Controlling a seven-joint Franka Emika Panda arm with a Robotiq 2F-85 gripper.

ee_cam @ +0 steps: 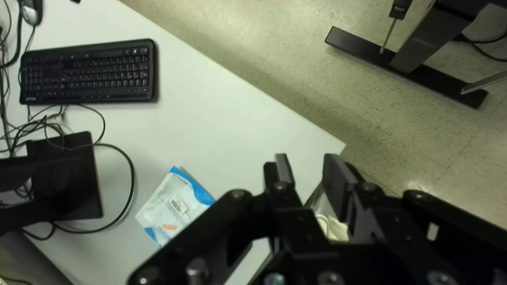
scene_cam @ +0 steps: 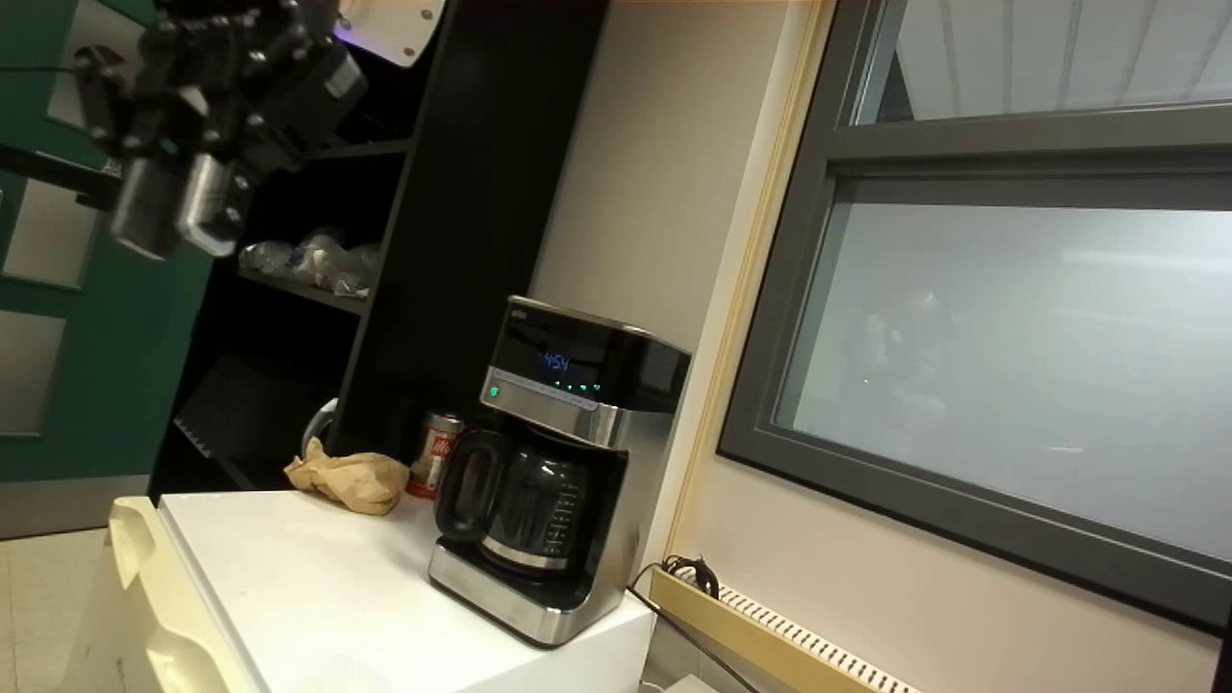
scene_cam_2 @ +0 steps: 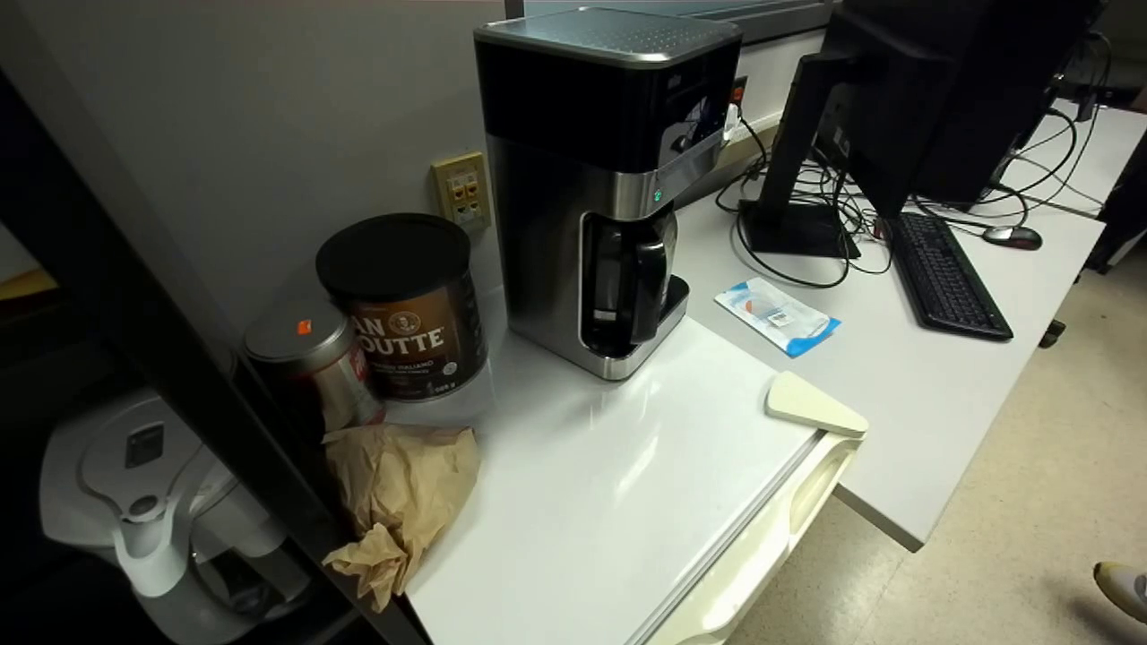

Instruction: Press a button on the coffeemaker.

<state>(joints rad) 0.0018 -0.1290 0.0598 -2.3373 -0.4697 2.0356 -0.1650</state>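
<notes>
The coffeemaker (scene_cam: 650, 462) is a boxy black-and-silver machine standing upright on a white cabinet top; it also shows in an exterior view (scene_cam_2: 551, 242). Its dark upper panel (scene_cam: 616, 356) has blue lit digits and small green lights. A green-lit round button (scene_cam: 494, 392) sits on the silver strip below, also seen from the side (scene_cam_2: 657, 195). The glass carafe (scene_cam: 539, 505) is inside the machine. My gripper (scene_cam: 173, 231) is high and well apart from the coffeemaker. In the wrist view the fingers (ee_cam: 307, 166) are parted with nothing between them. The coffeemaker is out of the wrist view.
A crumpled brown paper bag (scene_cam_2: 408, 493), a metal can (scene_cam_2: 314, 358) and a black coffee tin (scene_cam_2: 403, 305) stand beside the coffeemaker. A dark shelf (scene_cam: 462, 241) rises behind. A desk (ee_cam: 222, 118) holds a keyboard (ee_cam: 89, 73), monitor stand, cables and a blue-white packet (ee_cam: 174, 206).
</notes>
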